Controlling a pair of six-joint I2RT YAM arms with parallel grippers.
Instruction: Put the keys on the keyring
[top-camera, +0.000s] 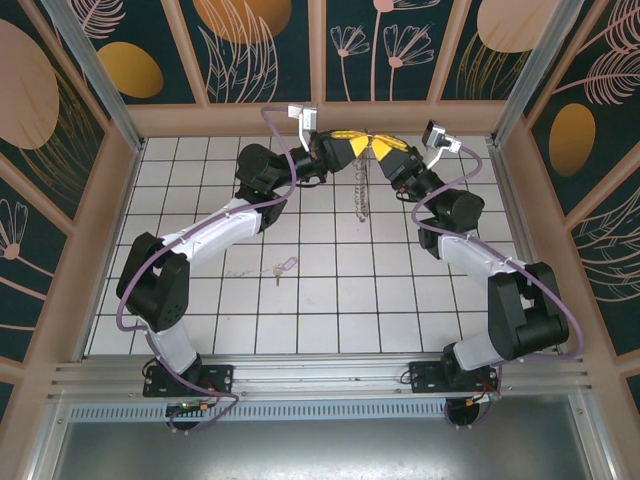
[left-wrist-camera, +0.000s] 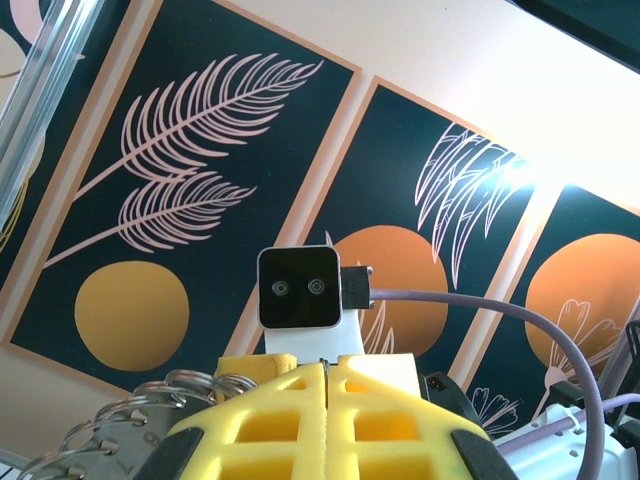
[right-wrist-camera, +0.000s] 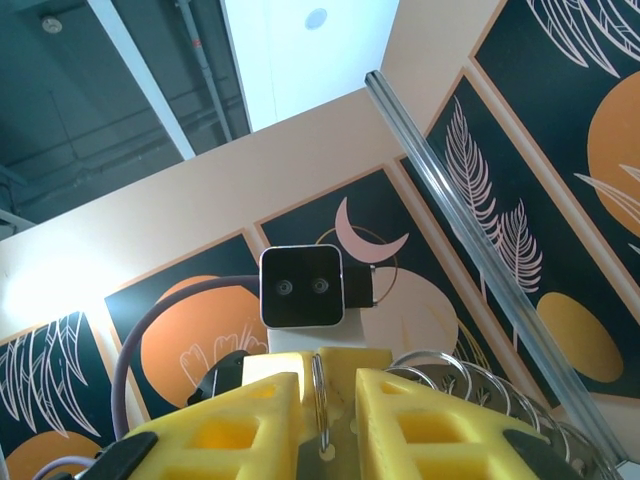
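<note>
1. A white tiled table (top-camera: 330, 300) sat inside dark wall panels (top-camera: 260, 50) painted with pale leaves and orange discs.
2. The ring (top-camera: 359, 198) hung in the air over the far part of the table, its fringe of small metal pieces dangling straight down from it.
3. The left gripper (top-camera: 352, 147) met the ring from the left at its top. Its yellow fingers (left-wrist-camera: 270, 420) were pressed tight together on the rim, and the ring's fringe spilled out just to their left.
4. The right gripper (top-camera: 383, 150) met the ring from the right, touching or all but touching the left gripper. Its fingers (right-wrist-camera: 420, 420) stood clearly apart with the ring's thin wire upright between them. They had not yet bitten on the wire.
5. The key (top-camera: 282, 267) with its lilac tag lay flat on the tiles, well apart from the ring, on the side nearer the arm bases and off toward the left arm.
6. Progress looked early. The ring was lifted and steadied, but the key was untouched and not threaded on.
7. What remained, as I judged it, was the whole joining: one gripper would have to leave the ring, fetch the key from below it, and work the key's hole onto the wire.
</note>
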